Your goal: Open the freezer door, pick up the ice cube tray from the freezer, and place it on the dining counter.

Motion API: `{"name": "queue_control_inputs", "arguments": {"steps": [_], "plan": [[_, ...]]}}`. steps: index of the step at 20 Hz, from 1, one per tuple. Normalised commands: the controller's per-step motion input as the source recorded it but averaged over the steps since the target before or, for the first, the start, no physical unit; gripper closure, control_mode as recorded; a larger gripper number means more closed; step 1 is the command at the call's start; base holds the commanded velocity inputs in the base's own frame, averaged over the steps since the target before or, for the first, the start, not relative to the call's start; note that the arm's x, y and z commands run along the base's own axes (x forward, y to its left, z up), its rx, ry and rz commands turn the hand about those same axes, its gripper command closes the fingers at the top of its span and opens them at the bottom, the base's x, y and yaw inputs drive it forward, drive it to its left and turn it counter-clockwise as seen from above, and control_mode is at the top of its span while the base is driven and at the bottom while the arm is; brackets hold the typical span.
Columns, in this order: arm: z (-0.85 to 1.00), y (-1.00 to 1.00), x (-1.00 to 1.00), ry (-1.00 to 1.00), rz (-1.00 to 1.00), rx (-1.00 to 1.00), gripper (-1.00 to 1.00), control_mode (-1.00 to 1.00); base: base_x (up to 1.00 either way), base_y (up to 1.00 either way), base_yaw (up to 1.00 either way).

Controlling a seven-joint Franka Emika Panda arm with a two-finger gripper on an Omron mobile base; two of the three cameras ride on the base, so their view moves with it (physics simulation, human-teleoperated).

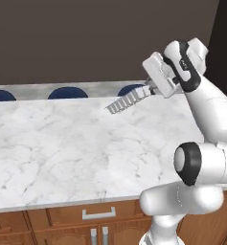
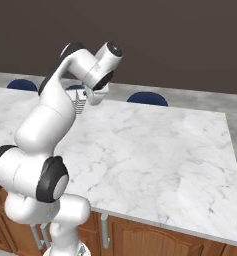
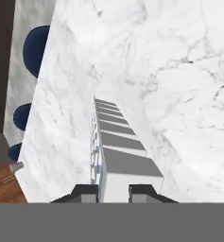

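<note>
Arm (image 1: 206, 110) raised, tray (image 1: 127, 101) over counter (image 1: 62, 143)

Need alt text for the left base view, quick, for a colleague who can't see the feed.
The white arm's claw holds the ice cube tray by one end, tilted, in the air above the far side of the marble dining counter. Blue stools line its far edge.

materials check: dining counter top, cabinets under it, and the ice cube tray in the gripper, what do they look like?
Dining counter: looks like polished white marble, going by the grey veining. Cabinets: brown wood with visible grain and a pale, metal-looking handle. Ice cube tray, held by the gripper above the counter: matte pale grey-blue, probably moulded plastic, judging by its thin, even cell walls; the render leaves that open.
</note>
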Motion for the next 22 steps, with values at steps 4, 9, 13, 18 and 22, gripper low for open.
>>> {"name": "queue_control_inputs", "arguments": {"steps": [4, 9, 13, 18, 22], "plan": [[-0.18, 0.00, 0.79, 0.00, 0.18, -0.03, 1.00, -1.00, 0.00, 0.00, 0.00], [-0.37, 0.00, 0.81, 0.00, 0.15, -0.01, 1.00, -1.00, 0.00, 0.00, 0.00], [-0.51, 0.05, 0.44, -0.04, 0.08, 0.00, 1.00, -1.00, 0.00, 0.00, 0.00], [-0.51, 0.33, 0.09, -0.13, 0.00, -0.03, 1.00, -1.00, 0.00, 0.00, 0.00], [-0.43, 0.47, 0.19, -0.12, 0.00, -0.03, 1.00, -1.00, 0.00, 0.00, 0.00]]}}
